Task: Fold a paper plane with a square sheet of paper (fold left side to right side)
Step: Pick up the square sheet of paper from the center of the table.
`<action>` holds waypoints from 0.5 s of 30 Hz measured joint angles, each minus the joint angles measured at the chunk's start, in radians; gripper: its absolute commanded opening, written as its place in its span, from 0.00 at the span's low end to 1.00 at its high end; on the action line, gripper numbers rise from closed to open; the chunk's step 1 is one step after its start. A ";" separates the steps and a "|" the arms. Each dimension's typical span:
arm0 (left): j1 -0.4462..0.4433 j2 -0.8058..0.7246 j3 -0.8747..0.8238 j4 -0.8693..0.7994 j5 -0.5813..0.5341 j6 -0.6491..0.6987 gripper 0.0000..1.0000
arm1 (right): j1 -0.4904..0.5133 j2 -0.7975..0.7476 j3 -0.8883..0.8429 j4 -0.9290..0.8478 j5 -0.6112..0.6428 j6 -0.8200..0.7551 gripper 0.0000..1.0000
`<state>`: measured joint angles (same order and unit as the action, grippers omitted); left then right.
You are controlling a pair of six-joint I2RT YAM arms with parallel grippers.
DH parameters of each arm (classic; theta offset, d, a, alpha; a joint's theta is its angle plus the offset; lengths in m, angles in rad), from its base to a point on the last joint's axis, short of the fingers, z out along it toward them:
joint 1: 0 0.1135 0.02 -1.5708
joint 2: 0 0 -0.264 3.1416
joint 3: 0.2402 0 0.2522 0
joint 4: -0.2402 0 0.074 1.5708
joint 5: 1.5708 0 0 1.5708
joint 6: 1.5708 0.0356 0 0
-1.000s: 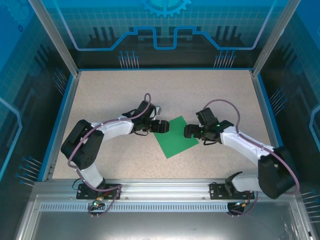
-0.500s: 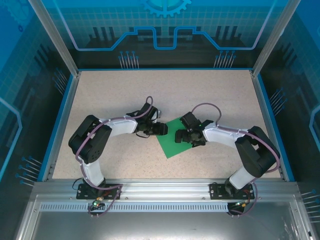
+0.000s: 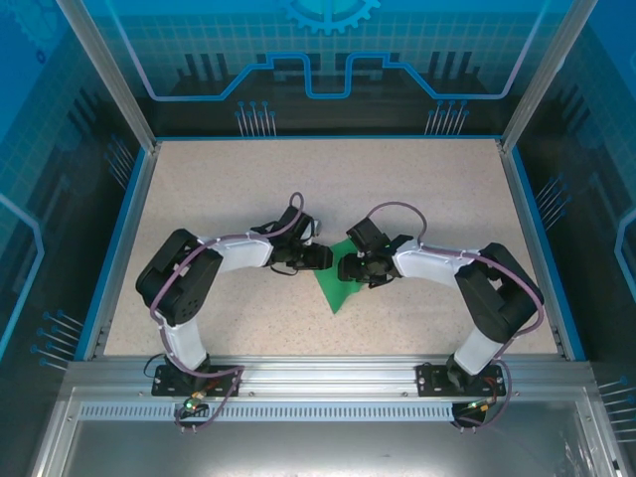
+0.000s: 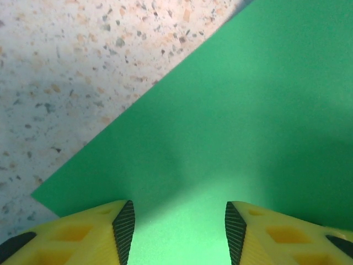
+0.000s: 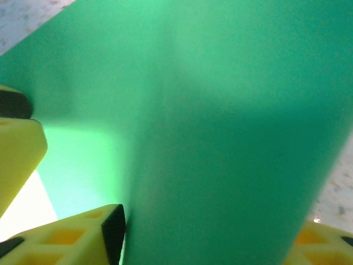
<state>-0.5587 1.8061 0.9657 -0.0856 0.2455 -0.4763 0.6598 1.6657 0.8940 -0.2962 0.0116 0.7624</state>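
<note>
The square sheet of paper (image 3: 336,290) lies on the speckled table (image 3: 417,189) a little near of centre, with one corner pointing toward the near edge. The two grippers meet over its far part. The left gripper (image 3: 320,258) reaches in from the left and sits at the sheet's left edge. Seen from its wrist, the left gripper (image 4: 176,221) has its yellow fingers (image 4: 83,234) partly apart with a plain gap between the ribbed pads. The green paper (image 4: 231,121) lies flat under that gap and runs on away from the tips, with one straight edge crossing the bare table (image 4: 66,83); nothing is pinched. The right gripper (image 3: 345,268) comes in from the right, low over the sheet's far right part. In its wrist view the right gripper (image 5: 212,226) has its fingers (image 5: 83,234) well apart. A shaded swell of the paper (image 5: 231,110) rises between them and fills the space. Whether they squeeze that swell cannot be told.
</note>
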 measured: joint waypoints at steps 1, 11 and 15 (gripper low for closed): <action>0.002 -0.013 -0.014 0.003 0.005 -0.002 0.53 | -0.002 0.000 0.000 0.011 -0.017 0.000 0.43; 0.103 -0.339 -0.151 0.036 0.070 -0.049 0.69 | -0.098 -0.142 -0.177 0.246 -0.226 0.001 0.24; 0.153 -0.507 -0.239 0.082 0.106 -0.103 0.80 | -0.167 -0.264 -0.256 0.368 -0.335 0.010 0.24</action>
<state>-0.4053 1.2995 0.7269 -0.0040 0.3511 -0.5793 0.4927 1.4014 0.6380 0.0719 -0.3229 0.7719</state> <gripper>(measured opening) 0.733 0.242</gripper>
